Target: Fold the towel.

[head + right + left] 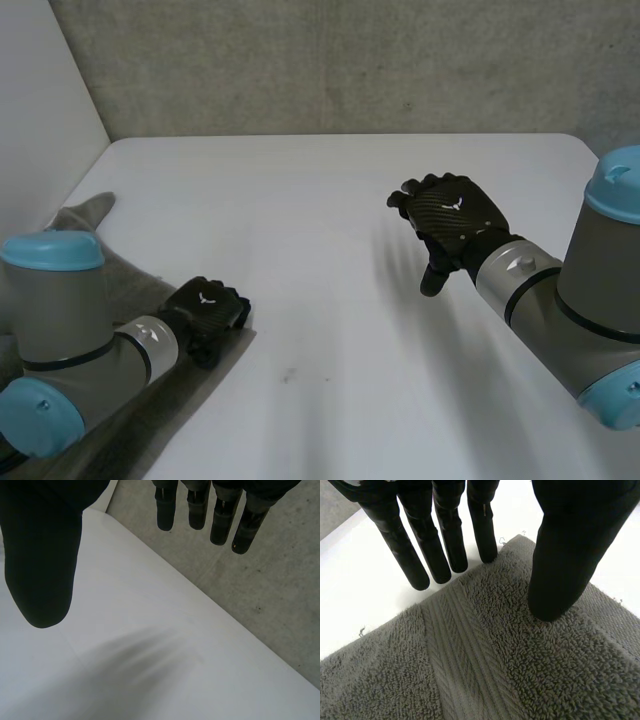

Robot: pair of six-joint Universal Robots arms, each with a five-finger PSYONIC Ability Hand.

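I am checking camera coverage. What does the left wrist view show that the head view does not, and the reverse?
Left wrist view: the towel with its ribbed band, the left hand, thumb resting on the cloth near a corner, straight fingers at the edge. Head view: the right hand, open above the table, and both arms. Shared: towel, left hand, white table.

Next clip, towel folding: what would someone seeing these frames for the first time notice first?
The grey towel, lying at the table's left side and partly under the left arm, draws the eye first. The left hand sits at one corner of it, thumb resting on the pile and straight fingers just off the edge. The right hand hovers open above bare table right of centre.
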